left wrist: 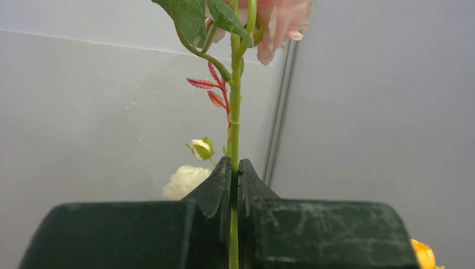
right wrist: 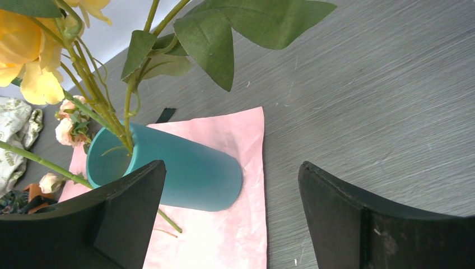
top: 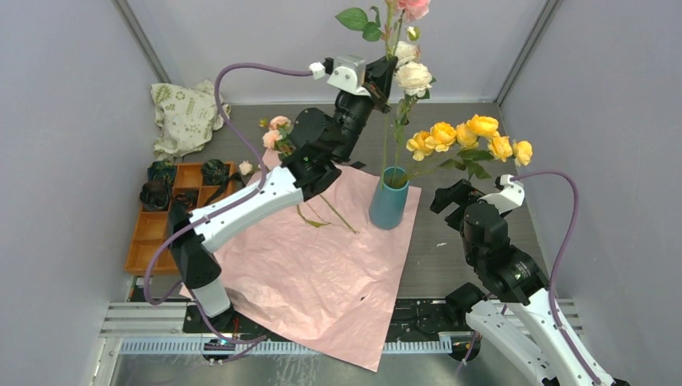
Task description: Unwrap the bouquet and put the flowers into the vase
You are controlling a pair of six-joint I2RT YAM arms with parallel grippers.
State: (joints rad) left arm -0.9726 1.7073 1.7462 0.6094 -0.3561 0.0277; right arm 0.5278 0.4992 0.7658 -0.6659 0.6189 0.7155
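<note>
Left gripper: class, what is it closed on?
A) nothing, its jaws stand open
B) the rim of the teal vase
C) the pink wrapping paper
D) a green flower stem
D: in the left wrist view the left gripper is pinched shut on a green flower stem.

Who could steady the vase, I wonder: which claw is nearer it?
Right. The right claw stands open just beside the vase, on its right. The left claw is high above it, shut on a rose stem.
</note>
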